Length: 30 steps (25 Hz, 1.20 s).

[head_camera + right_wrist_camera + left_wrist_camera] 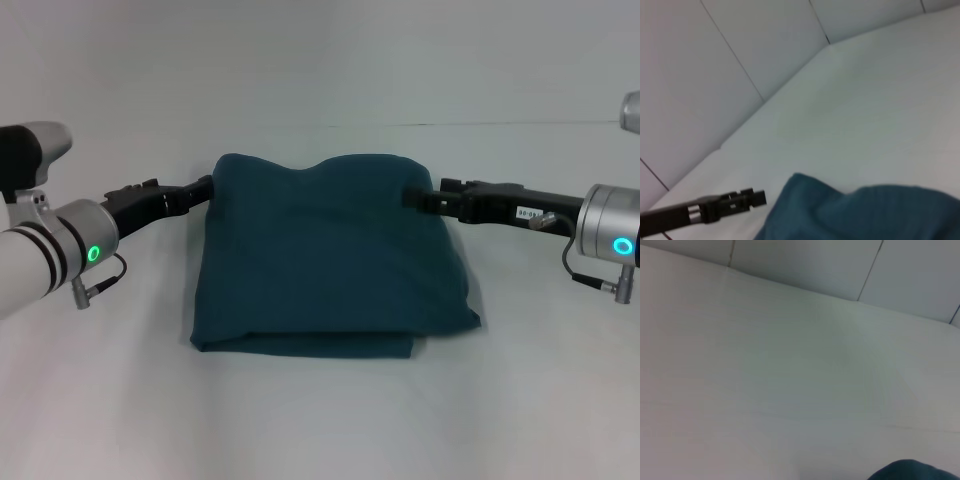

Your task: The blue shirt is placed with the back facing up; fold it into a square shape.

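The blue shirt lies folded into a thick, roughly square bundle in the middle of the white table. Its far edge is raised at both corners and dips in the middle. My left gripper reaches in from the left and touches the far left corner. My right gripper reaches in from the right, its tip over the far right corner. The right wrist view shows the shirt with the left gripper just beside its edge. Only a small patch of the shirt shows in the left wrist view.
Bare white tabletop surrounds the shirt on all sides. A white panelled wall rises behind the table's far edge.
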### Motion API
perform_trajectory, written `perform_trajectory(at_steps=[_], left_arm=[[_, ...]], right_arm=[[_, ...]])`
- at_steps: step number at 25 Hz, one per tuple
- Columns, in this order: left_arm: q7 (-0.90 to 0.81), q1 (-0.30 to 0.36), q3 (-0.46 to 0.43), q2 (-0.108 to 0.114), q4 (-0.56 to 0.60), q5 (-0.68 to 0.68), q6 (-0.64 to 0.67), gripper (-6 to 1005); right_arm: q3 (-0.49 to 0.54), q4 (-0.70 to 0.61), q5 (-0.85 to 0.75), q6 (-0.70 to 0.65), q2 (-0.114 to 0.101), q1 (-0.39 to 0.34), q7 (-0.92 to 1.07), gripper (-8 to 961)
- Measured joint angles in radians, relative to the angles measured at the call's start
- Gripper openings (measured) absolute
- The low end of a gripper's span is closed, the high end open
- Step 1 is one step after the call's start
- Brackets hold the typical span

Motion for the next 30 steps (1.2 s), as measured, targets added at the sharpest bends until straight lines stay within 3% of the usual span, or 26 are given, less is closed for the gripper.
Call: perform_trajectory(at_steps=[4,25,30], left_arm=[[0.000,-0.007,0.004,0.000,-0.001,0.000,-0.001,872],[0.012,-0.078,0.038,-0.004,-0.056,0.001,0.034,815],[0.013,-0.079,0.096,-0.004,-0.057,0.001,0.030,802]], right_arm=[[0.014,-0.019,0.000,-0.025,-0.001,-0.001,0.001,869],[0.031,-0.035,-0.006,-0.029,-0.006,-0.007,0.018,860],[0.031,-0.036,-0.006,-0.028,-0.004,-0.014,0.018,859]])
